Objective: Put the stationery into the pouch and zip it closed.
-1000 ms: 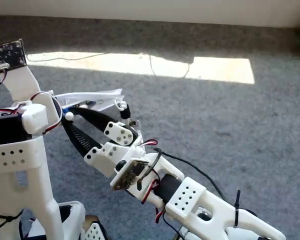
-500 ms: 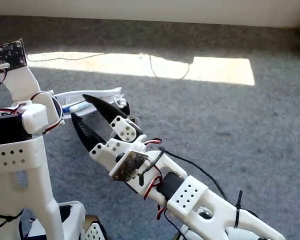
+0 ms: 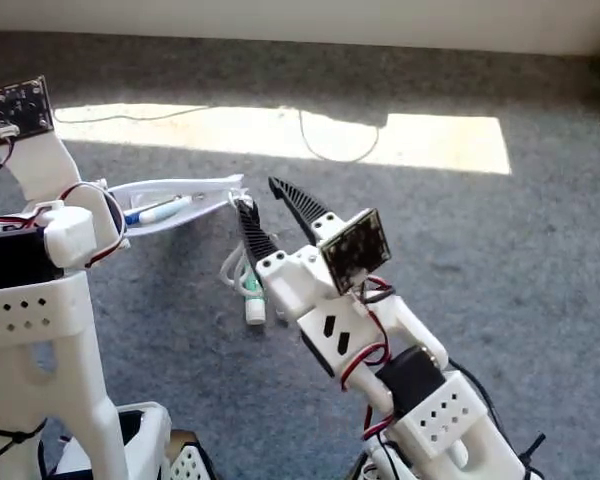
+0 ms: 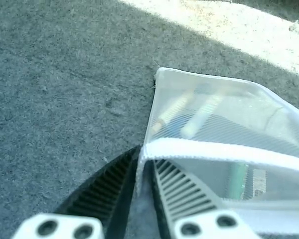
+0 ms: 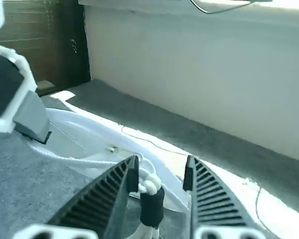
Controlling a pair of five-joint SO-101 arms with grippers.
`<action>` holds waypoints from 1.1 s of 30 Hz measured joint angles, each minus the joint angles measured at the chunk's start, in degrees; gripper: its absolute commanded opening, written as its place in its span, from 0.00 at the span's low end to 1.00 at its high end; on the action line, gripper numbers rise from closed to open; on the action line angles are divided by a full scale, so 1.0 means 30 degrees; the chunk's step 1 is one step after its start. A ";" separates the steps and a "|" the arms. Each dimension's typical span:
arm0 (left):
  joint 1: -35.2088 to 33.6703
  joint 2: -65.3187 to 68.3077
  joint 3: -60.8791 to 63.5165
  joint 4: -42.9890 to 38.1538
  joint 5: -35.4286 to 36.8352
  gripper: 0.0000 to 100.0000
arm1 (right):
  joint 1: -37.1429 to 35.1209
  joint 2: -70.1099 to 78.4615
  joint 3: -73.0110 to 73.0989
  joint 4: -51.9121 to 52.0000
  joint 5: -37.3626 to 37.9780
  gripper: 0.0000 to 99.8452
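Observation:
A white mesh pouch [image 3: 185,197] hangs off the carpet, and my left gripper [image 4: 142,167] is shut on its corner edge. Pens [image 4: 189,117] show through the mesh [image 4: 224,124], and a blue-and-white pen [image 3: 160,212] lies inside. My right gripper [image 3: 260,198] stands open just right of the pouch's free end. In the right wrist view the black zipper pull [image 5: 152,206] with its white cord sits between the open fingers of that gripper [image 5: 162,163], untouched. A green-and-white marker [image 3: 252,295] lies on the carpet below the pouch's end.
Grey carpet [image 3: 460,250] lies all around, with a sunlit strip [image 3: 380,135] and a thin cable [image 3: 320,140] at the back. A pale wall [image 5: 214,74] runs along the far side. The left arm's white body [image 3: 40,300] stands at the near left.
My right arm has drawn back from the pouch, swung right and come lower, its gripper now open. The green-and-white marker and cord on the carpet have come into sight. The left arm has kept still.

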 measured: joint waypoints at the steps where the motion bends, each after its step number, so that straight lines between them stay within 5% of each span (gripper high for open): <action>1: 0.0000 0.0000 0.0000 0.0000 0.0000 0.01 | 0.0176 0.0029 -0.0498 0.0967 -0.0234 0.14; 15: -0.1055 0.0000 0.0000 -0.0352 0.0000 0.01 | 0.1553 0.8733 -0.7092 1.1048 -0.2256 0.14; 33: -0.1905 0.0029 0.0000 -0.0410 0.0000 0.01 | 0.1553 1.5209 -0.7267 1.0256 -0.2256 0.14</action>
